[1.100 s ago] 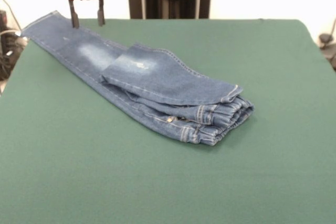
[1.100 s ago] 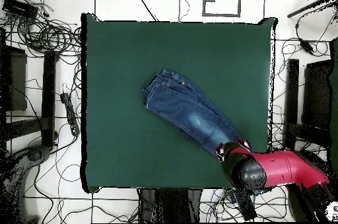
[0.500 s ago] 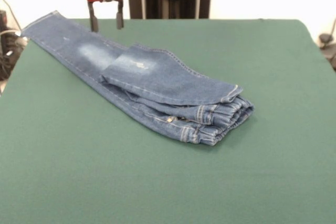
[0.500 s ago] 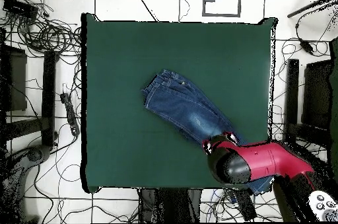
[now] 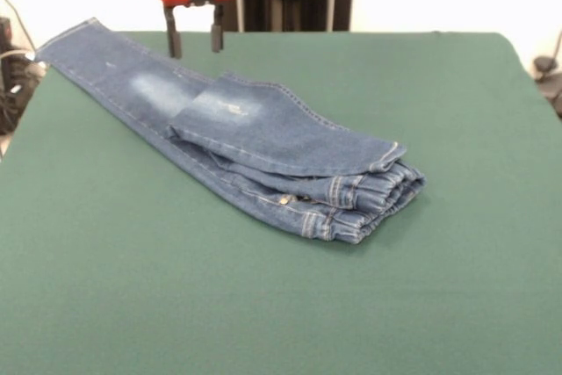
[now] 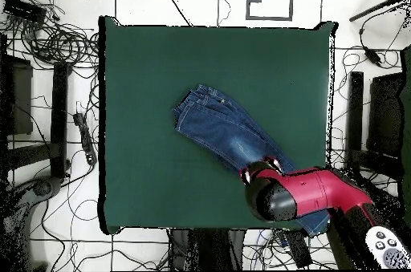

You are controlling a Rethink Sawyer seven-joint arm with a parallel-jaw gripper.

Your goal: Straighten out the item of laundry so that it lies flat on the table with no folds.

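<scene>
My gripper (image 5: 194, 41) hangs with its two dark fingers (image 5: 173, 43) parted and nothing between them, held above the far left part of the table (image 5: 132, 287). From the front it sits just above the far edge of the jeans (image 5: 263, 151), beside the long leg that runs out to the far left corner. The tips do not touch the cloth; they are clear of it.

In the overhead view the red arm (image 6: 321, 196) reaches in from the lower right and its head covers the part of the leg below it, so the fingers themselves are hidden there.

The jeans lie diagonally across the table. One leg (image 5: 105, 63) is stretched flat, its hem at the table's far left corner. The other leg (image 5: 281, 129) is folded back on top, its hem resting over the gathered waistband (image 5: 378, 195), which is bunched in layers toward the near right.

I judge that I am holding the jaws spread and high to line up a grasp, most likely on the folded-over leg, since that fold is what keeps the garment from lying flat. The layers at the waistband are stacked closely, so a low pinch there risks catching more than one.
</scene>
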